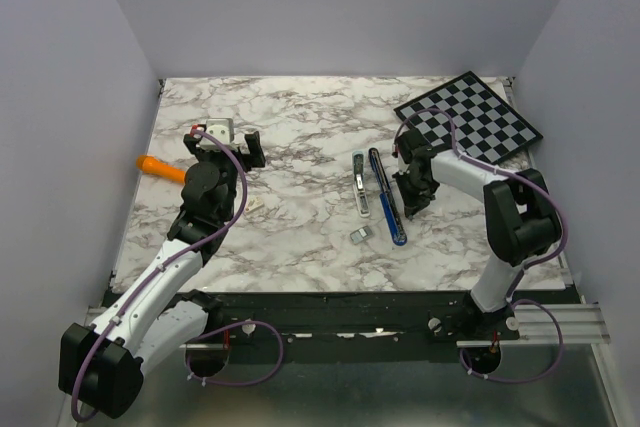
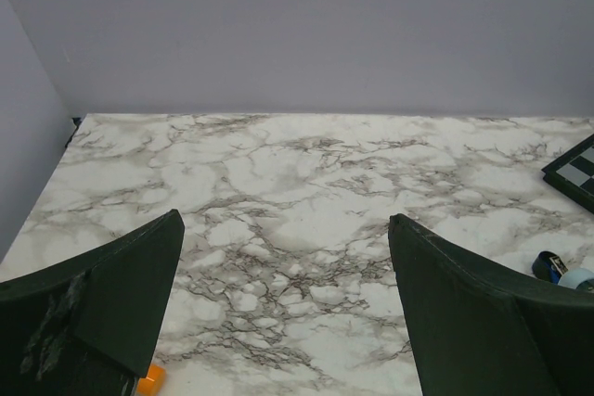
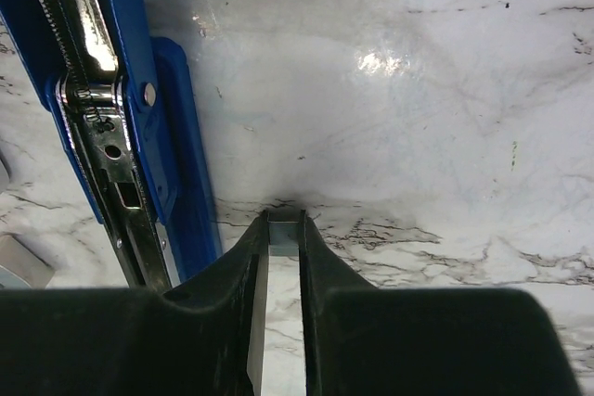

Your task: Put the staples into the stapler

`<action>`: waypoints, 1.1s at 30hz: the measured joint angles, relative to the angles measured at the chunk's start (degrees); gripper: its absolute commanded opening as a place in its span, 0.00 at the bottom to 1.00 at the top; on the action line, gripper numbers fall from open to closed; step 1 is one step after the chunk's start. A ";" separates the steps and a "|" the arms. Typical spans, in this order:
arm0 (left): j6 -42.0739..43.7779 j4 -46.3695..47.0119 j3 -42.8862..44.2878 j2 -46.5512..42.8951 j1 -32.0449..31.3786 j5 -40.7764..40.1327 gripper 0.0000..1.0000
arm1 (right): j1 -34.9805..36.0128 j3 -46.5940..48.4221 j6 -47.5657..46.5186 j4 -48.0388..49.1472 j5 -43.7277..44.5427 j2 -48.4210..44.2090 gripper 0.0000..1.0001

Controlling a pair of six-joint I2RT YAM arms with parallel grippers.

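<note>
The stapler [image 1: 386, 197] lies open in the middle of the table, a smaller, light stapler beside it. In the right wrist view the blue base [image 3: 139, 62] and its silvery channel [image 3: 93, 108] run along the left. My right gripper [image 3: 284, 229] is down at the table just right of the stapler. Its tips are closed on a small silvery-grey block of staples [image 3: 284, 236]. Another staple block [image 1: 361, 234] lies near the stapler's front end. My left gripper [image 2: 285, 220] hangs wide open over bare marble, holding nothing.
A checkerboard [image 1: 468, 117] lies at the back right. An orange pen-like stick [image 1: 160, 167] is at the left by my left gripper [image 1: 225, 147]. A small whitish piece [image 1: 255, 205] lies just right of the left arm.
</note>
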 measured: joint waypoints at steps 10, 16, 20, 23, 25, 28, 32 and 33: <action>-0.02 0.00 0.00 0.02 0.00 0.09 0.99 | 0.00 -0.94 1.25 0.11 0.59 -7.32 0.22; -0.04 0.00 0.00 0.02 0.00 0.11 0.99 | 1.16 -0.90 2.89 0.42 0.63 -14.84 0.22; -0.26 0.00 0.00 0.02 0.00 0.15 0.99 | 4.15 -0.90 4.37 1.75 0.66 -17.55 0.24; -0.46 -0.02 0.00 0.02 0.00 0.20 0.99 | 7.41 -0.90 5.64 3.08 1.16 -17.99 0.24; -0.55 -0.02 0.00 0.02 0.00 0.31 0.99 | 9.46 -1.07 6.38 3.91 1.99 -17.97 0.24; -0.66 0.00 0.00 0.00 0.00 0.35 0.99 | 11.82 -1.75 7.72 5.03 3.30 -17.57 0.24; -0.66 -0.02 0.00 -0.04 0.00 0.35 0.99 | 12.28 -4.04 9.20 6.58 4.87 -16.83 0.24; -0.66 -0.02 0.00 -0.09 0.00 0.35 0.99 | 12.28 -4.61 9.55 6.78 5.29 -16.63 0.24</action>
